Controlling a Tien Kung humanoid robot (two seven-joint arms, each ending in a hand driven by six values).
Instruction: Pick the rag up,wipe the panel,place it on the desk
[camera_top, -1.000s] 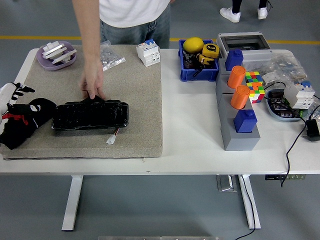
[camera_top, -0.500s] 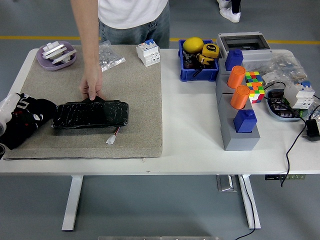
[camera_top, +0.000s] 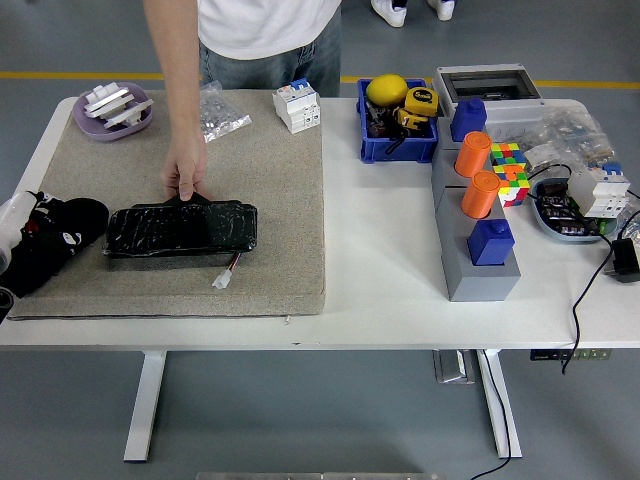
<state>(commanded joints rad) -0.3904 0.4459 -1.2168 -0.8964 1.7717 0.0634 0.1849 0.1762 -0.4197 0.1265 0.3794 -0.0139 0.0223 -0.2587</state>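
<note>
Blue bin (camera_top: 397, 148) at your table's (camera_top: 380, 290) far edge holds one yellow ball (camera_top: 386, 89) and one tape measure (camera_top: 418, 103), while your left hand (camera_top: 35, 240) grips the black rag (camera_top: 60, 245).

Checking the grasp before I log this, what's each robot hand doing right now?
Left hand: at the table's left edge, closed on the black rag.
Right hand: not in view.
</note>
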